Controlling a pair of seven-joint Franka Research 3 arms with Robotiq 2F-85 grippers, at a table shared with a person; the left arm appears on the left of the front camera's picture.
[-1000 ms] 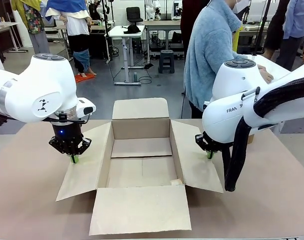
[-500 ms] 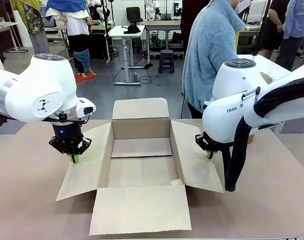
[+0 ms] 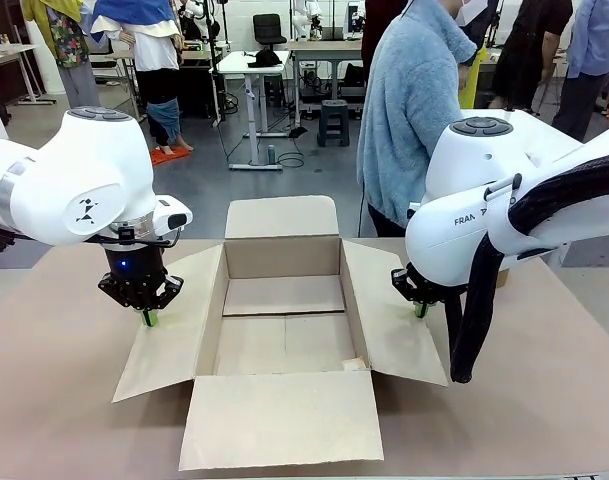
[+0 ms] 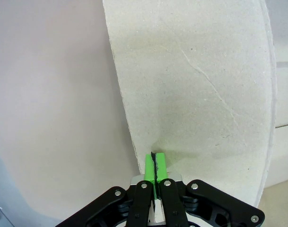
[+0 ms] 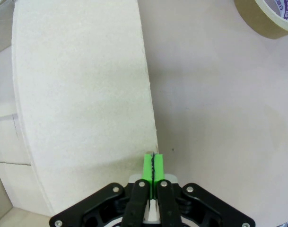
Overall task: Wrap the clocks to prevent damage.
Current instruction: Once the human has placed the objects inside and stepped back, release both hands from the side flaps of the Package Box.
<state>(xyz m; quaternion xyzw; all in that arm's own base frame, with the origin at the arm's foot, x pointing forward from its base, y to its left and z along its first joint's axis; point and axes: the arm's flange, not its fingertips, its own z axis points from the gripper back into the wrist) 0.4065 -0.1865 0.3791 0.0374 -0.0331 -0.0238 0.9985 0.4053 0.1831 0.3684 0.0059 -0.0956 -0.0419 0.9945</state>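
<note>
— What's on the table?
— An open cardboard box (image 3: 282, 257) sits mid-table, all four flaps spread outward over the brown tabletop (image 3: 54, 400). A roll of brown packing tape (image 5: 269, 16) lies flat on the tabletop, well apart from the nearest flap.
— Anyone around?
— A person in a light blue fleece (image 3: 414, 110) stands at the far edge, turned side-on. Behind them is someone in dark clothes (image 3: 524, 55).
— And farther back?
— A white desk (image 3: 246, 62), a black office chair (image 3: 269, 28) beyond it, and a black step stool (image 3: 334, 122) on the grey floor.
</note>
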